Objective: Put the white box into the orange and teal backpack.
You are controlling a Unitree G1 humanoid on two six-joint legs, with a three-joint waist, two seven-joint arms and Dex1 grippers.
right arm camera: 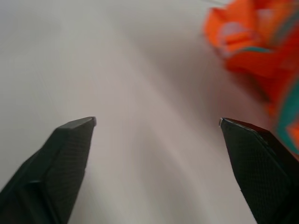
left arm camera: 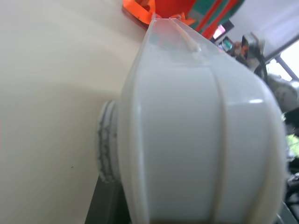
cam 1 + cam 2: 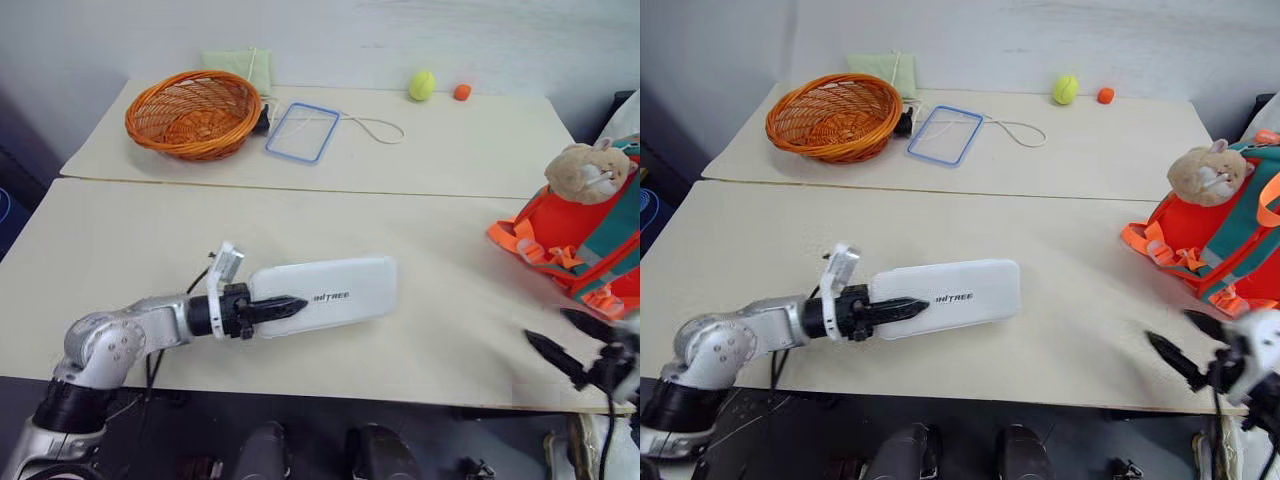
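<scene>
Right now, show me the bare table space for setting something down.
Widest bare patch: near table between the white box and the orange and teal backpack. Far table lies bare right of the blue-rimmed lid, up to the two balls. Crowded around the wicker basket.

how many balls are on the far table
2: a yellow-green ball and a smaller orange ball beside it, both near the far table's back edge. The basket may hide more.

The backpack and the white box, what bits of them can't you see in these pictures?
- Orange and teal backpack: cut off by the right edge in the head views, so no opening shows; blurred in the right wrist view.
- White box: its near end is covered by the left gripper; the underside is hidden.
- Box lettering: too small to read surely.
- Right gripper: blurred in the head views.
</scene>
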